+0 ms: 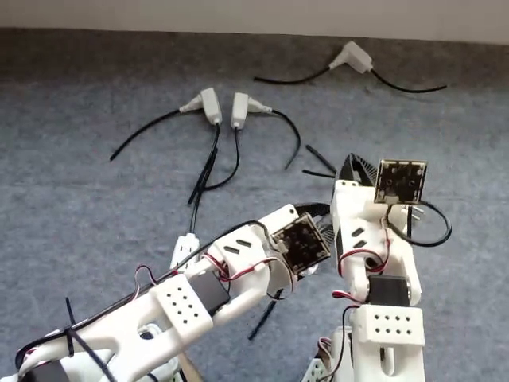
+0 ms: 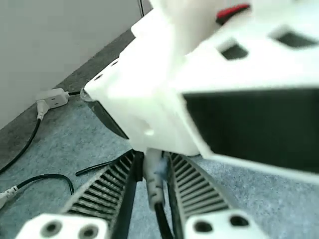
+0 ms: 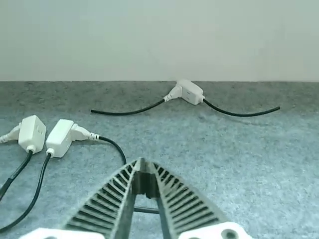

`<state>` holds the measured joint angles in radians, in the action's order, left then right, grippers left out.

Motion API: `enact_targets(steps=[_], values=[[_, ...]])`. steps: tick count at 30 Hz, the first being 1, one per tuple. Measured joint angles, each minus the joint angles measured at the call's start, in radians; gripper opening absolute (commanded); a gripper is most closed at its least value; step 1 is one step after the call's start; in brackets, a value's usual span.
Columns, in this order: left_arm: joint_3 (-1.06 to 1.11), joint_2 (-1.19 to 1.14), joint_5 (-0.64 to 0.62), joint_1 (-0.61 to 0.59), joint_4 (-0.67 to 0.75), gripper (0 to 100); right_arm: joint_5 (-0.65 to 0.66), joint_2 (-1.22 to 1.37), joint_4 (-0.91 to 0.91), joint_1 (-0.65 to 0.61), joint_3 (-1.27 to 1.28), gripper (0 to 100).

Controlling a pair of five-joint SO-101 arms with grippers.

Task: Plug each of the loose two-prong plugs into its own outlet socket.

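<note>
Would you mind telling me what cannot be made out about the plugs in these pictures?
1. Left wrist view: the front end of the plug held in the left gripper is hidden behind the right arm.
2. High view: the white connector is half covered by the left arm; plug or socket, I cannot tell.

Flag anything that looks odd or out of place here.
The left pincer, holding a white plug, sits crowded right against the right arm; contact cannot be told. Farther back, two white sockets lie with a plug in each, cords crossing.
</note>
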<state>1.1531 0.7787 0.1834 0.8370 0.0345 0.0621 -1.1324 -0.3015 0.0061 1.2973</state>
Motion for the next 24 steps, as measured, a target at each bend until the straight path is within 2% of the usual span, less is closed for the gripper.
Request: enact_targets(steps=[4,9,17,20,24], values=[[0.037,0.094,-0.103,0.002,-0.002,1,-0.002,-0.005,0.104,-0.002,0.084,0.7],[0.086,0.183,-0.117,0.006,-0.003,1,-0.002,-0.005,0.166,-0.002,0.138,0.7],[0.086,0.187,-0.117,0.005,-0.003,1,-0.002,-0.006,0.169,-0.002,0.132,0.7],[0.081,0.176,-0.117,0.005,-0.002,1,-0.002,-0.005,0.118,-0.002,0.064,0.7],[0.052,0.08,-0.114,0.006,0.003,1,0.002,0.011,-0.035,0.008,-0.103,0.7]])
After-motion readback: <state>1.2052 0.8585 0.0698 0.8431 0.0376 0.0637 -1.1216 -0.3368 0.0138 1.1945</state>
